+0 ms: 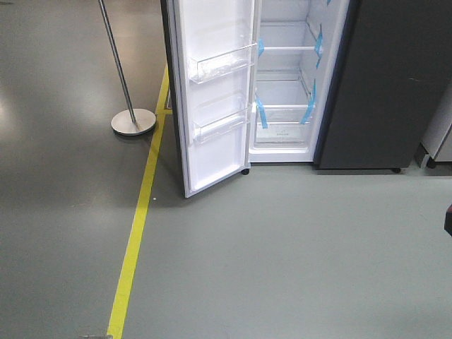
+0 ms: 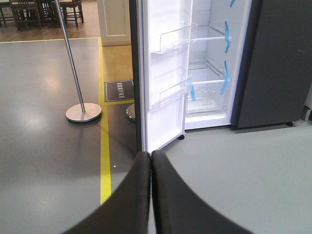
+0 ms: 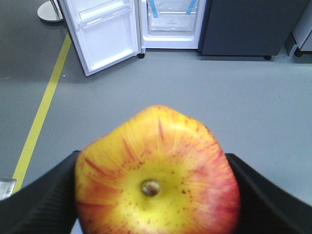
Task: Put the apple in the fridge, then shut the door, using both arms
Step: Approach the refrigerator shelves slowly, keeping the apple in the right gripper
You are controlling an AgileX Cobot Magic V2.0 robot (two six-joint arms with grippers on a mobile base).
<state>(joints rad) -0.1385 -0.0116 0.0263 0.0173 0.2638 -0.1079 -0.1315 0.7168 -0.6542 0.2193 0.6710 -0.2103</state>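
Now we're at the carry step: right gripper [image 3: 155, 207] clamped on the apple [image 3: 158, 165], well short of the fridge [image 1: 282, 138]. Left gripper [image 2: 151, 163] pressed together, empty. Door [image 1: 212, 152] stands wide; next we likely approach and reach a shelf.

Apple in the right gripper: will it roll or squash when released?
The apple looks round and smooth, so it would probably roll on a flat shelf. It shows no dent where the right gripper clamps it, so likely firm.

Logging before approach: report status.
Left gripper shut, empty. Right gripper shut on apple. Door open, fridge ahead. No obstacle on floor; stand left of door.
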